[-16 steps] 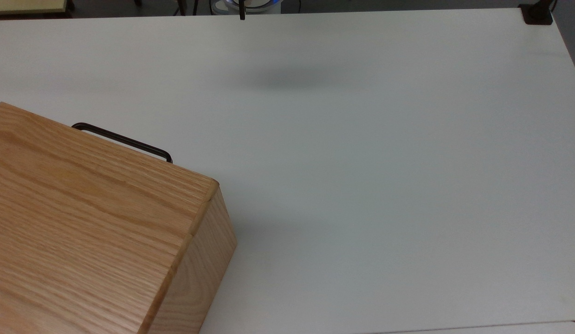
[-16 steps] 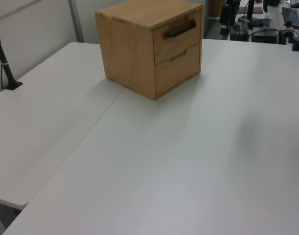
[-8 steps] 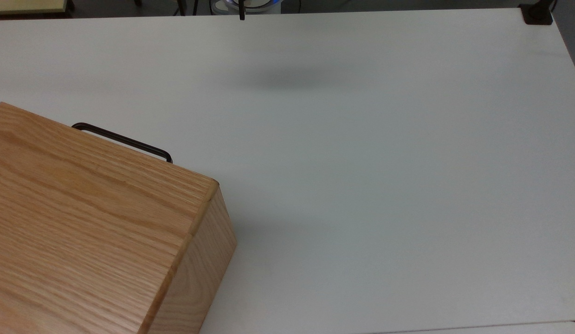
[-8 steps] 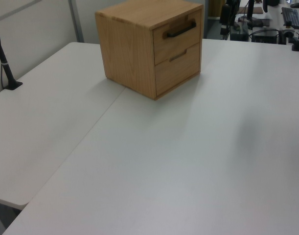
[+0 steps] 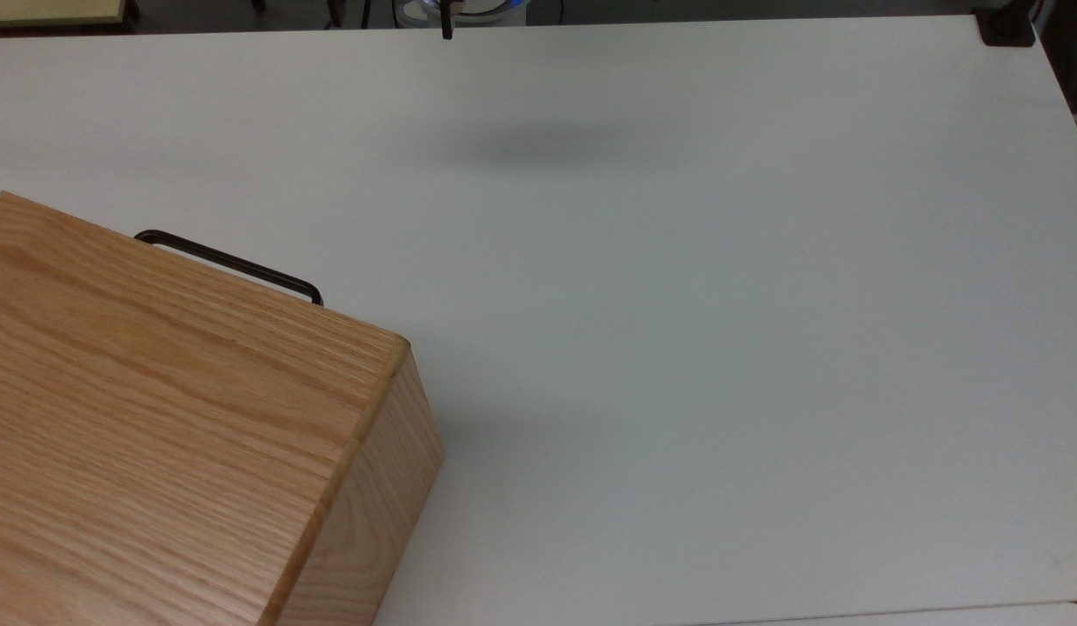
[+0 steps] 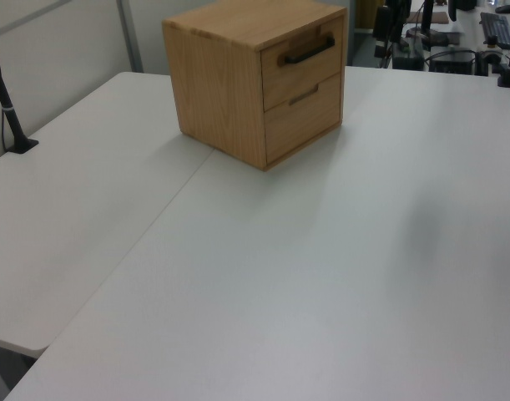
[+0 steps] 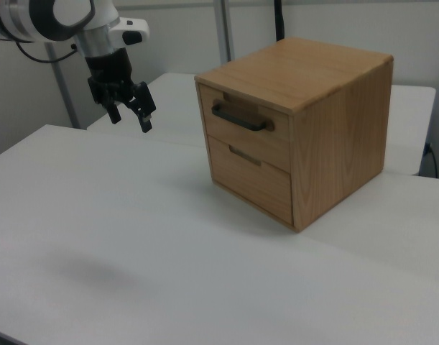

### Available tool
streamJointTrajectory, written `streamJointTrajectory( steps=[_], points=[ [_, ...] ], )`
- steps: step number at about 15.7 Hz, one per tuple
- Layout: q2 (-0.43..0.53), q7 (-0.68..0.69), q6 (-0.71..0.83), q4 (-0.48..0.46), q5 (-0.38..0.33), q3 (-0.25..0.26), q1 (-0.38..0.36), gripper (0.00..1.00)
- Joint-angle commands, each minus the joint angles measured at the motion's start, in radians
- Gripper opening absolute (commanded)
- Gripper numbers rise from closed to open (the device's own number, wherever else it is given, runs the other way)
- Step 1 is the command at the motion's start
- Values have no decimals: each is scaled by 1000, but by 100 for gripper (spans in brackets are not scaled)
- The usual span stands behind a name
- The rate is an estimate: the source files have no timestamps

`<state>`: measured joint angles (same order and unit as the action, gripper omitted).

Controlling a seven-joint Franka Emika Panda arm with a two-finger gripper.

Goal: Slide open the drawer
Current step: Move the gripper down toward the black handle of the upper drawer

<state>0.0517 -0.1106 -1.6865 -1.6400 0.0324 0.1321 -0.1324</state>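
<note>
One hand [image 7: 128,113] is hanging with its fingers wide apart, well away from the shut top drawer [image 7: 245,129] in the box on the worktop [image 7: 133,244], so I think it is needing to reach the black handle [image 7: 241,119] next.

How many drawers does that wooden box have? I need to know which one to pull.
2, stacked in the box front: the upper drawer with a black handle, and the lower drawer beneath it. Both look closed.

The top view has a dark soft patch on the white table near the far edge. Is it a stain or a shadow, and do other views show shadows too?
Top view: a blurred shadow on the table, not a stain. Right view: a similar soft patch, with the gripper hanging open above the table. Left view: the wooden box casts a faint shadow toward the camera.
</note>
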Motion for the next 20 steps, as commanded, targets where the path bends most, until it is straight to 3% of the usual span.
streamJointTrajectory(
  steps=[1,4,6,8,12,14,16,20],
  points=[
    [4,-232,-90,5,12,7,5,99],
    [-10,-609,-186,11,-2,11,34,93],
    [-29,-832,-277,9,-5,9,60,99],
    [-38,-978,-356,9,-15,9,89,100],
    [-107,-1181,-537,3,-114,9,151,99],
    [-125,-1260,-561,3,-132,9,183,81],
    [-139,-1296,-593,-6,-138,7,192,51],
    [-138,-1308,-622,-50,-184,6,209,41]
  ],
)
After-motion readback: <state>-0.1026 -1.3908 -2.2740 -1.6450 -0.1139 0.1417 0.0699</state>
